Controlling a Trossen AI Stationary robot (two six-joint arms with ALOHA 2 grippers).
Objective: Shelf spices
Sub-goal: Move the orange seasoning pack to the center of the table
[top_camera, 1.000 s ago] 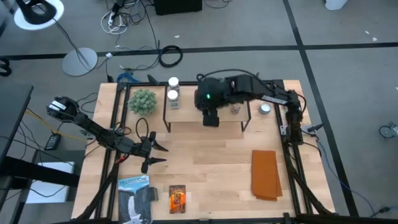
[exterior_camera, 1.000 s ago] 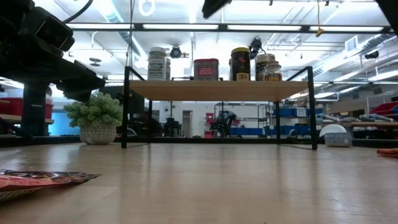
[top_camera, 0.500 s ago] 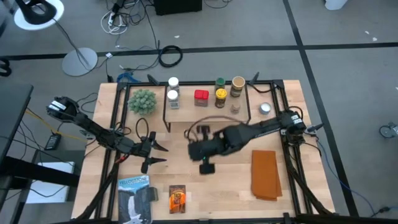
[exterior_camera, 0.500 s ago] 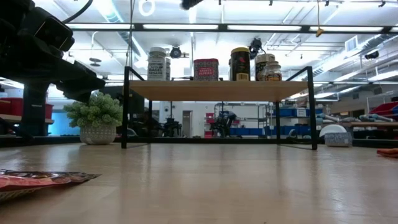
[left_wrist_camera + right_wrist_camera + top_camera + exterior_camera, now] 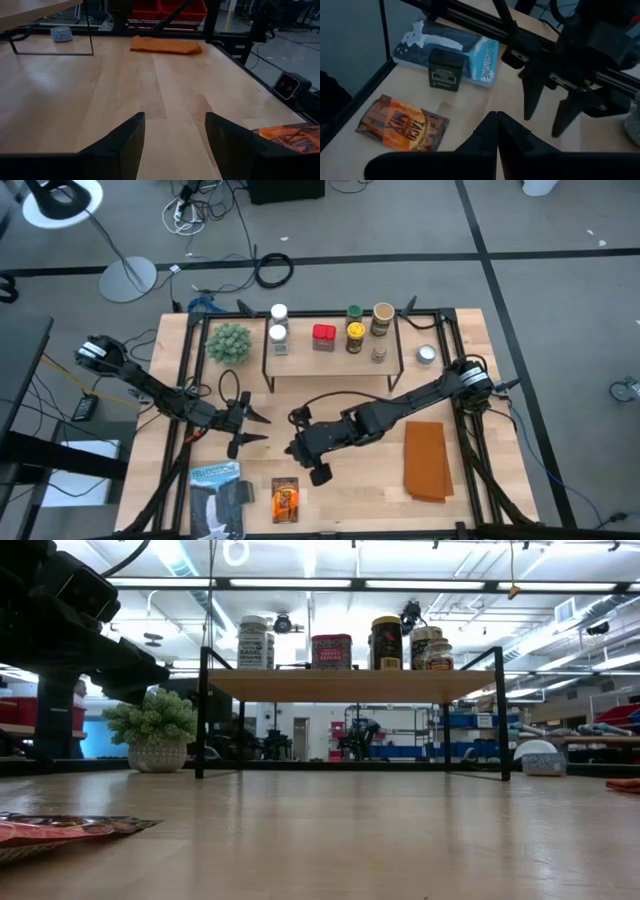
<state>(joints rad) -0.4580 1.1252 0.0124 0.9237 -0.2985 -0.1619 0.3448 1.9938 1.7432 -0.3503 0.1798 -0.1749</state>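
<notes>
Reaching my right gripper (image 5: pixel 318 474), jaws shut and empty, toward the taco packet (image 5: pixel 402 124); reopening probably comes next.

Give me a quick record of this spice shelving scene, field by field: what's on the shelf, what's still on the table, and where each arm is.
on shelf: jars and red box on the shelf
still on table: taco packet, dark box on the blue-and-white package
also on table: orange cloth, potted plant
right gripper: jaws shut, empty, above the table near the taco packet
left gripper: jaws open, empty, at the table's left
</notes>
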